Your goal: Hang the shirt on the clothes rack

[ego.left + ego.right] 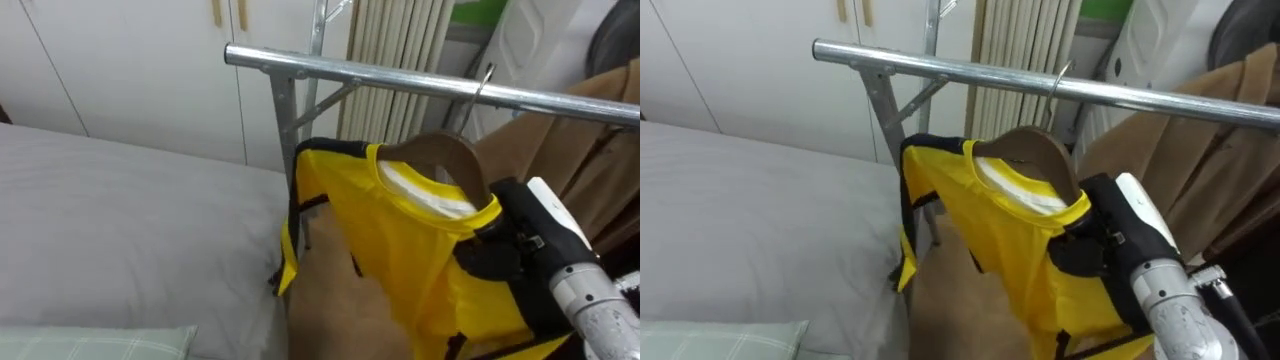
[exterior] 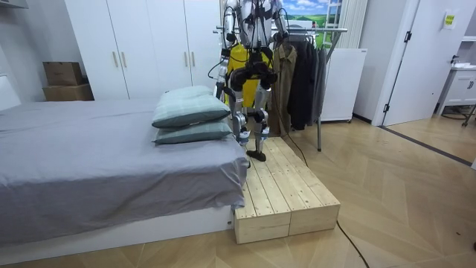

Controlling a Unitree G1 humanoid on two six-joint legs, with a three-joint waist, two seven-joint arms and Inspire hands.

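Note:
A yellow shirt (image 1: 400, 250) with black trim hangs on a brown wooden hanger (image 1: 440, 152). The hanger's wire hook (image 1: 478, 92) reaches up over the steel rail (image 1: 380, 78) of the clothes rack. My right hand (image 1: 505, 245), black, comes in from the lower right and grips the shirt's right shoulder, with its fingers curled over the yellow cloth. In the room view I stand facing the rack with the shirt (image 2: 238, 59) in front of me. My left hand (image 2: 221, 91) hangs by my side at the room view's left, too small to read.
A brown coat (image 1: 590, 140) hangs on the rail just right of the shirt. The grey bed (image 1: 120, 220) with a pale green pillow (image 1: 90, 343) lies to my left. I stand on a wooden platform (image 2: 286, 190) beside the bed. White wardrobes (image 1: 130, 60) stand behind the rack.

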